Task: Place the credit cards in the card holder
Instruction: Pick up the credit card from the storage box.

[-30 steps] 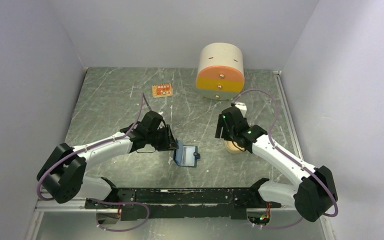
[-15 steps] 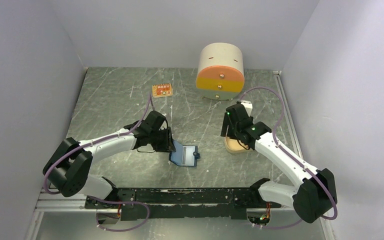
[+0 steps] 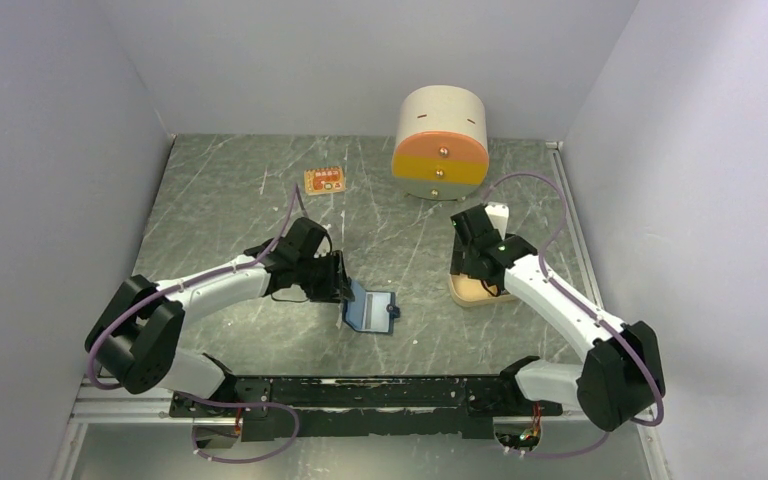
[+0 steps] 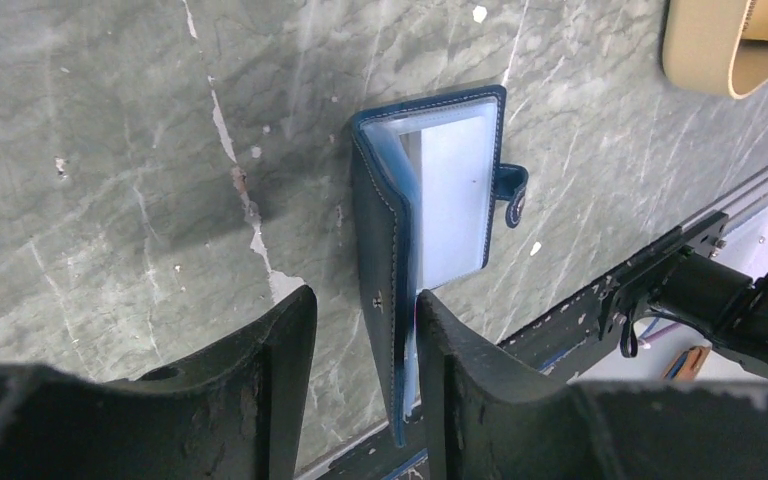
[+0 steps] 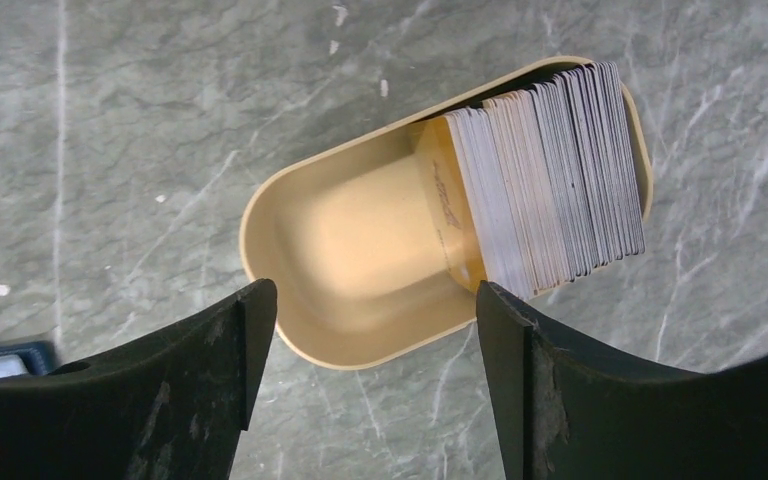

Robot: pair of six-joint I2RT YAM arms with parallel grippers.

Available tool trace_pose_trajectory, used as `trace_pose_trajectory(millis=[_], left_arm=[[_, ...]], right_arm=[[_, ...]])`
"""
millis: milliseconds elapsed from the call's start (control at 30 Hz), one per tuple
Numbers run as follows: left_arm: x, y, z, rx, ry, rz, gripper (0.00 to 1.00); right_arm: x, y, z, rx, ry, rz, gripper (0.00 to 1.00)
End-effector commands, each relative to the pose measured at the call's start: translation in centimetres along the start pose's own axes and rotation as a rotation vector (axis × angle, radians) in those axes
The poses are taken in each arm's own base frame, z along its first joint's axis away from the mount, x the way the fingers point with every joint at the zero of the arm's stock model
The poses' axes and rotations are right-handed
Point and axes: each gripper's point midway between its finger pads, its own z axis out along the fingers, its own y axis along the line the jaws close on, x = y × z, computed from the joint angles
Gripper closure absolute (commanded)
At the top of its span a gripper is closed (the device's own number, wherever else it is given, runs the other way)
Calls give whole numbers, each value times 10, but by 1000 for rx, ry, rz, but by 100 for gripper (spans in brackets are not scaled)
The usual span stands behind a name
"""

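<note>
Hanging over an oval tan tray [image 5: 360, 230], the right gripper [image 5: 375, 290] has its jaws spread wide and nothing between them. The credit cards [image 5: 550, 170] stand on edge in that tray, packed as a thick stack against one end, their pale edges uppermost. The other half of the tray is bare. The front card shows a tan face with a short line of faint print, too small to read. The tray rests on the grey marbled table [image 3: 220, 210], right of centre, partly under the right arm.

The card holder [image 4: 440, 190] lies open on the table near the middle of the near edge, well apart from the tray. Its light blue inside faces up, and its snap strap [image 4: 510, 195] sticks out from the far side. The navy cover nearest the left arm stands up on edge. The left gripper [image 4: 365, 300] is released, its fingers parted on either side of that raised cover. One finger is just against the cover and a clear gap remains at the other. A tiny pale mark sits on the cover's outside, not legible.

At the back, an orange tag [image 3: 325, 181] carries red marks that cannot be read. A cream-and-orange round drawer unit [image 3: 441, 130] stands to its right.
</note>
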Motion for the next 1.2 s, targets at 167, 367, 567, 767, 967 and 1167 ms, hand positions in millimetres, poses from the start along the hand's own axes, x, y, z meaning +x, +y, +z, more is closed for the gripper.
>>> trace_pose_trajectory(millis=[167,367,567,767,967,1167], left_arm=[[-6,8,1,-40,-6,34,54],[-2,22,0,-99,-4,35,56],[3,14,2,-37,12,39,58],[10,6,4,25,34,28,60],[9,3,0,34,25,29,60],[12,1,-2,58,22,27,60]], right_arm=[[10,-20,18,103,51,-27,23],[14,-24,32,163,111,-50,23],[1,-31,32,221,81,-61,23],[-3,-37,34,260,87,-107,23],[-6,-43,42,317,102,-147,24],[-5,-50,47,392,146,-187,24]])
